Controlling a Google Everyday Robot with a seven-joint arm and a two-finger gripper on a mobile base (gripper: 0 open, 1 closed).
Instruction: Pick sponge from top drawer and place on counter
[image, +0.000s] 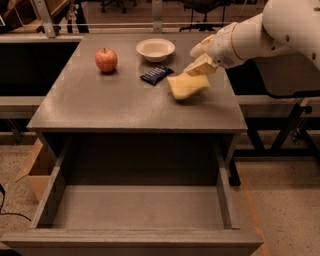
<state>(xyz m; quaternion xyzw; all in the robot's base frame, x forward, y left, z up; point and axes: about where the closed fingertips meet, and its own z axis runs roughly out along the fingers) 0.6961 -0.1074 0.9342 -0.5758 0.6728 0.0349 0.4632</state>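
Note:
The pale-yellow sponge (187, 85) lies on the right part of the counter (110, 102), just right of a dark snack packet (156, 74). My gripper (198, 58) hangs just above and to the right of the sponge. Its cream fingers (202, 66) are spread apart and the lower one is close to the sponge's upper right corner, with no grip on it. The top drawer (137, 207) is pulled fully out below the counter and its flat bottom is bare.
A red apple (106, 60) stands at the counter's back left and a white bowl (155, 49) at the back middle. A cardboard box (35, 167) sits on the floor left of the drawer. Dark table legs (290, 130) stand to the right.

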